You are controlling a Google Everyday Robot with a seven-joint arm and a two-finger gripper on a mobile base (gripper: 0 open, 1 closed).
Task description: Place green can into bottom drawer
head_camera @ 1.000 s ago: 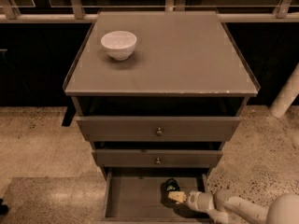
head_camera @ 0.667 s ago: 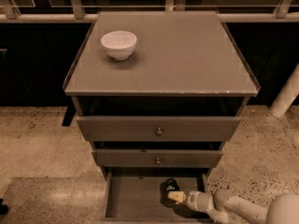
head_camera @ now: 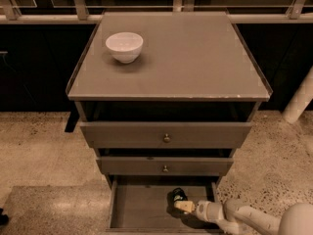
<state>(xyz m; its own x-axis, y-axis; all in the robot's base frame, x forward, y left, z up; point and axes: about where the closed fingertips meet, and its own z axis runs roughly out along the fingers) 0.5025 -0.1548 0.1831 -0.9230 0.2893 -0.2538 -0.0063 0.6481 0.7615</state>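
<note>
Camera view looks down from the front on a grey-brown cabinet (head_camera: 186, 62) with a flat, matte top whose thin front edge shows pale chips; a white bowl (head_camera: 124, 46) stands near the top's back left corner. Behind the cabinet runs a light horizontal rail (head_camera: 44, 19) with upright posts, dark panes above it and darkness below; the speckled stone floor (head_camera: 39, 141) spreads to both sides, and a pale round post (head_camera: 299, 104) leans in at the right edge. Two upper drawers, each with a small round knob (head_camera: 167, 138), sit slightly pulled out; the bottom drawer (head_camera: 142, 207) is pulled out furthest, its bare floor showing. The green can (head_camera: 177, 195) is inside that drawer, towards its right side, dark and in shadow. The white arm (head_camera: 254, 220) enters from the lower right corner; the gripper (head_camera: 183, 205) is down in the drawer right at the can, though whether it is clamped on the can cannot be told.
</note>
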